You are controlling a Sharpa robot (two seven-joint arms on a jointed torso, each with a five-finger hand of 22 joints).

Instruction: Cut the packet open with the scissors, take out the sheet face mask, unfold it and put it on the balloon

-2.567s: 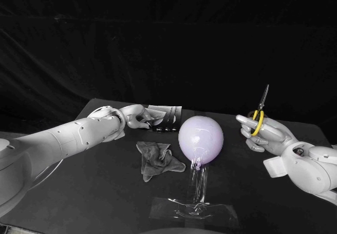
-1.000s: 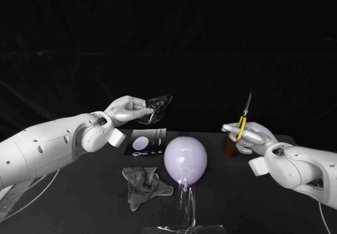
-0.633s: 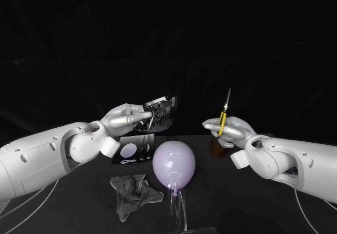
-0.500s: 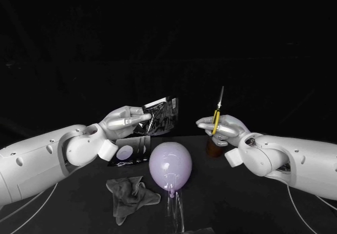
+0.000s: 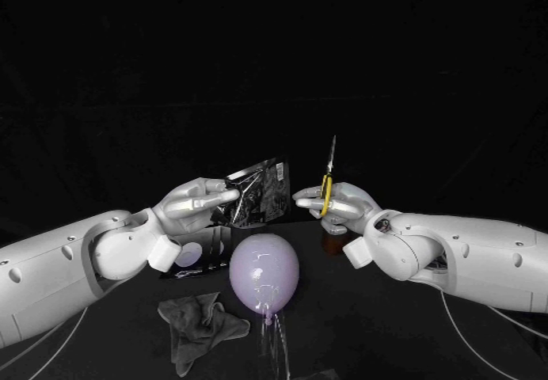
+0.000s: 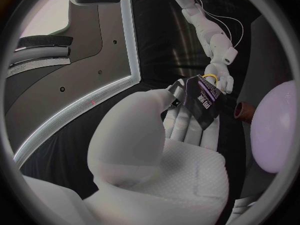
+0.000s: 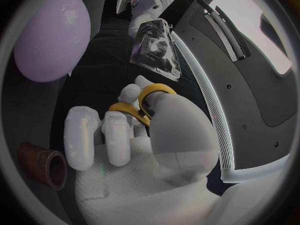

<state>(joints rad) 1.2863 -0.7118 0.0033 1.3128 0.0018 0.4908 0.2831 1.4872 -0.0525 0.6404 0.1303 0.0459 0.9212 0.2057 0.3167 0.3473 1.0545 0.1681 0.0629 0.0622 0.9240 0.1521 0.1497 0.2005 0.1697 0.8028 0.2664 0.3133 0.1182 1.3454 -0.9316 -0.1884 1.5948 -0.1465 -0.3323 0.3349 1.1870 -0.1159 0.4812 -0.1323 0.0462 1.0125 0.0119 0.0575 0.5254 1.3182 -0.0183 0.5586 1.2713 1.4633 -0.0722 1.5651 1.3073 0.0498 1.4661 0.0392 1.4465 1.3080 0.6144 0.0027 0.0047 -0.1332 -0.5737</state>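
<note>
Closest to the camera there's a crumpled grey cloth [image 5: 196, 324] lying on the black table [image 5: 377, 332], off to the left of the balloon. Right next to it is a see-through stand [image 5: 274, 348], pretty faint, rising to the knot end of the balloon [image 5: 264, 273]. The balloon is pale lilac, egg-shaped, knot pointing down, sitting about mid-table.

A bit further back, a spare packet [image 5: 192, 255] lies flat on the table, dark with a pale round patch on it. It's left of the balloon and partly tucked behind the left wrist. On the other side of the balloon a small brown tube [image 5: 332, 240] stands on the table, just below the right hand.

Then the two hands, both lifted above the table behind the balloon. The left hand [image 5: 196, 204] has the packet [image 5: 260, 192] pinched by its left edge between thumb and fingers, so the dark, shiny packet is up in the air and stands roughly upright, facing the camera. The right hand [image 5: 337, 207] is wrapped around the yellow handles of the scissors [image 5: 328, 180]. The blades point straight up and look closed together. The scissors are just beside the packet's right edge, and I can't quite tell whether the fingertips touch it.

Behind it all is dark curtain.
</note>
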